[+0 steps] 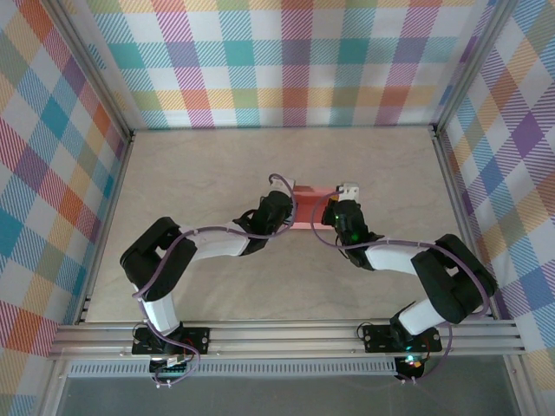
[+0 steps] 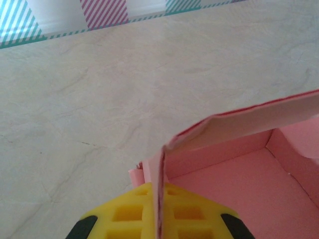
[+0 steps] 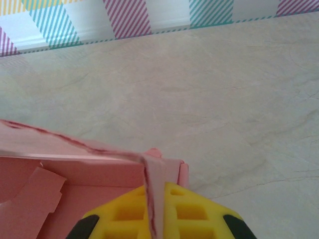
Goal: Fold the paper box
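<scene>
Top view: the paper box [image 1: 310,211] lies mid-table [image 1: 217,165], only its ends covered by the grippers. The left gripper [image 1: 292,214] is at its left end and the right gripper [image 1: 327,214] at its right end, jaws hidden.
Left wrist: yellow pads [image 2: 129,214] pinch an upright pink end wall. The raised flap is cut off at the frame's right edge.
Right wrist: pads clamped on a thin wall seen edge-on. The box interior is cropped at left.

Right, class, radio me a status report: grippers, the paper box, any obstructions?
Left gripper shut on one end wall of paper box. Right gripper shut on the opposite end. Box part-folded, interior open. No obstruction seen.
</scene>
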